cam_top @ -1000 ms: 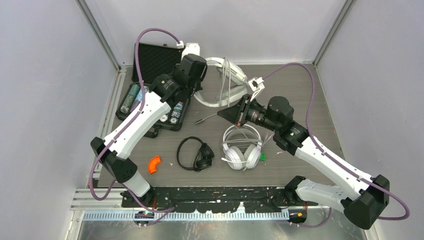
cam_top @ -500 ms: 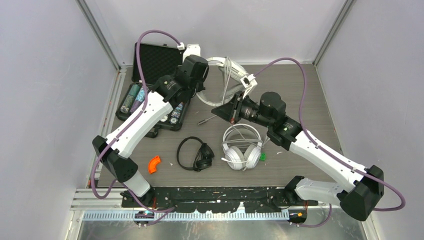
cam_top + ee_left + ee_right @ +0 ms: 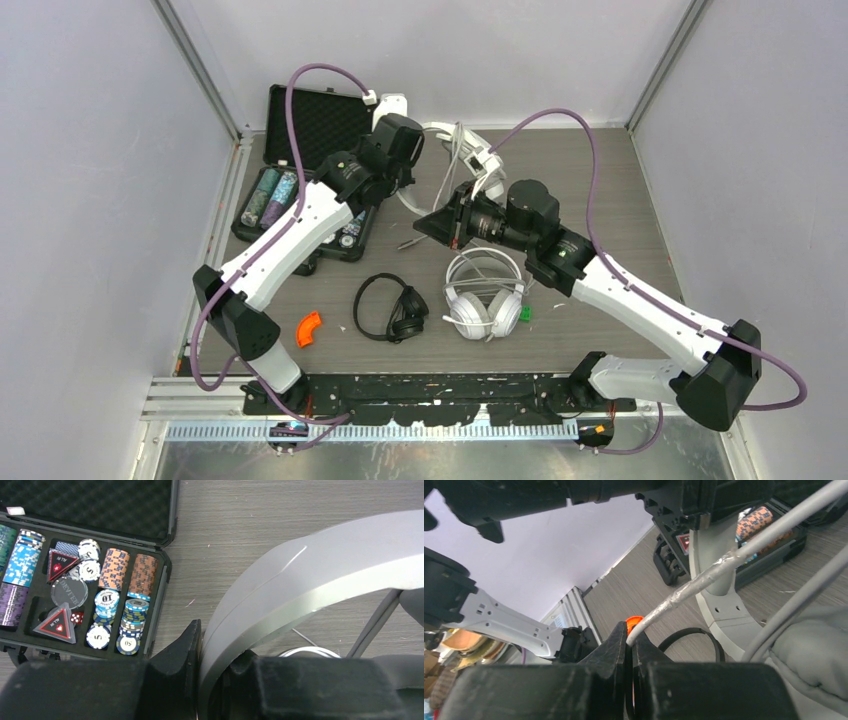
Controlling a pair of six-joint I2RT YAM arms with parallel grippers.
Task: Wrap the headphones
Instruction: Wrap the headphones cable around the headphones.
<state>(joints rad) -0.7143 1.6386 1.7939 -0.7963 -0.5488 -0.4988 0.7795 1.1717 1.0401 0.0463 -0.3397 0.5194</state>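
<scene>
Overhead, both arms cover most of the white padded over-ear headset (image 3: 437,127), and my left end effector's (image 3: 217,650) fingertips hide under its wrist. Beyond my right end effector (image 3: 628,646), the pale taped cord (image 3: 704,577) exits the frame's upper right, its end unseen.

Black foam-lined case (image 3: 312,112) lying open at the tabletop's (image 3: 610,190) far left, with poker chips (image 3: 114,569) sitting in rows inside. Orange curved piece (image 3: 310,328) resting near the front left; small green bit (image 3: 524,313) lying right of centre.
</scene>
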